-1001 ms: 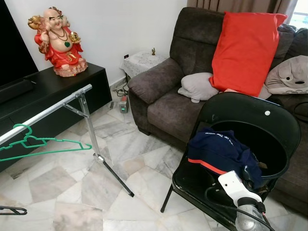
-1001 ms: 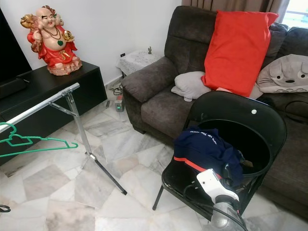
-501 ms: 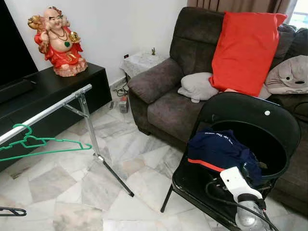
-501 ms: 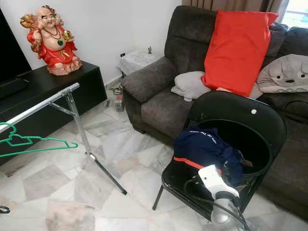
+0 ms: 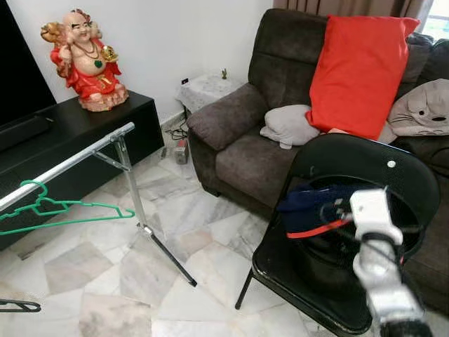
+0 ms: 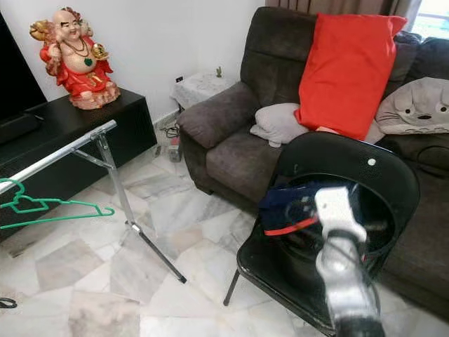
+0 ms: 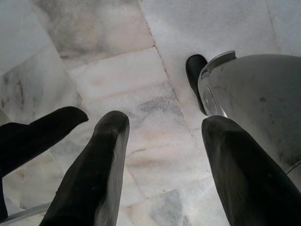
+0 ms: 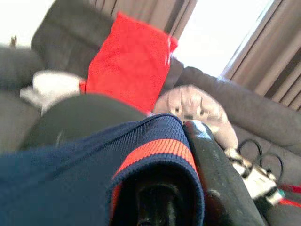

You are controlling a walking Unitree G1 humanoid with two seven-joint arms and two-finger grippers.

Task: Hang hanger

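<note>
Raised right claw [image 5: 337,210] lifting soft navy garment [image 5: 312,203], green wire hanger [image 5: 63,210] on rail

No writing, label, brand or number can be read on anything in these pictures, except "Up The" on the navy garment in the earlier ones.

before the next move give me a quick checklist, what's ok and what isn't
1. Right gripper has the navy garment: ok, cloth is draped over its fingers, lifted above the black tub.
2. Garment free of the tub: cannot tell, the picture is blurred.
3. Green hanger on the metal rail: ok.
4. Left gripper free: ok, open, pointing at the marble floor.
5. Black chair steady: ok.
</note>
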